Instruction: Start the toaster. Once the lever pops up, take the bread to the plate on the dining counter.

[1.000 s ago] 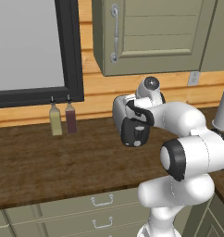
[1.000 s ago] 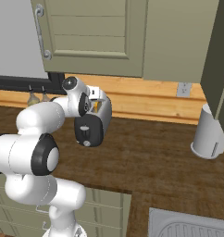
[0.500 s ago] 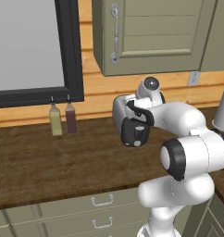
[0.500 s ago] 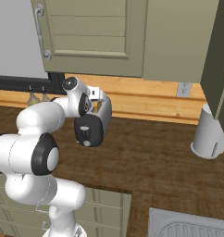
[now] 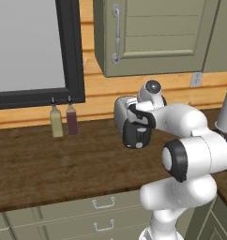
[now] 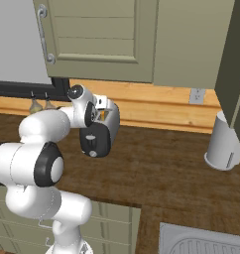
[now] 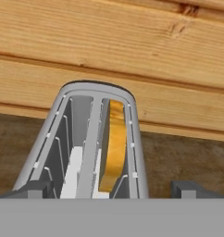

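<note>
One toaster [image 5: 130, 123] is seen on the brown wooden counter [image 5: 49, 164], close to the wooden wall, with its black end face and one round knob turned toward the cameras. The gripper [image 7: 109, 187] is held just above the toaster, and its two finger tips [image 7: 33, 189] are spread wide apart, one on each side of the toaster body; nothing is held between them. In the hand view two slots are counted in the toaster top. One slice of bread [image 7: 113, 146], with a golden-brown crust, is standing in the right slot. Two small bottles [image 5: 56, 122] are placed side by side under the dark window frame, left of the toaster. One pale cylindrical container [image 6: 222, 144] stands well apart, to the right.
</note>
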Controlling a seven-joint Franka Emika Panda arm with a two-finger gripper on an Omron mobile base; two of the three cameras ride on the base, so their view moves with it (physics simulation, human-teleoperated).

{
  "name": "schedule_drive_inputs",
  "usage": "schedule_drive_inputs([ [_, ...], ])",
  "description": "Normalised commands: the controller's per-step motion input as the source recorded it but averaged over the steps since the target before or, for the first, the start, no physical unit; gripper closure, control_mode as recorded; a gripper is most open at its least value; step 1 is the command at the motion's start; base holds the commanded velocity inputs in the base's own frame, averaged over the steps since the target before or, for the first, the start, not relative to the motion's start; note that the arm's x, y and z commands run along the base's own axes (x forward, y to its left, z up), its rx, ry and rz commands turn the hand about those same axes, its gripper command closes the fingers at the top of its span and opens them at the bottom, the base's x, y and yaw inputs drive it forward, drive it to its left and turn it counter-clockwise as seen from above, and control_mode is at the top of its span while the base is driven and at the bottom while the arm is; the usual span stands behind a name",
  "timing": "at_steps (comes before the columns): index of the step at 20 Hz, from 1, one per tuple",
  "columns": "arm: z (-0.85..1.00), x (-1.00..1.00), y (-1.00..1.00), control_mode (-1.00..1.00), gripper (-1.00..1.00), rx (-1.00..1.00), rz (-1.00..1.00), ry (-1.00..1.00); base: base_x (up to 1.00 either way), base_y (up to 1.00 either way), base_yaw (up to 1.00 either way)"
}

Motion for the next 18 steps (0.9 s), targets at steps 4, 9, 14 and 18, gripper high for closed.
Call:
schedule_drive_inputs([
  [4,-0.11,0.03,0.0,-1.0,-1.0,0.0,0.0,0.0,0.0,0.0,0.0],
  [9,-0.09,0.07,0.0,-1.0,-1.0,0.0,0.0,0.0,0.0,0.0,0.0],
  [14,-0.1,0.15,0.0,-1.0,-1.0,0.0,-0.02,0.0,0.0,0.0,0.0],
  [18,-0.12,0.16,0.0,-1.0,-1.0,0.0,-0.02,0.0,0.0,0.0,0.0],
])
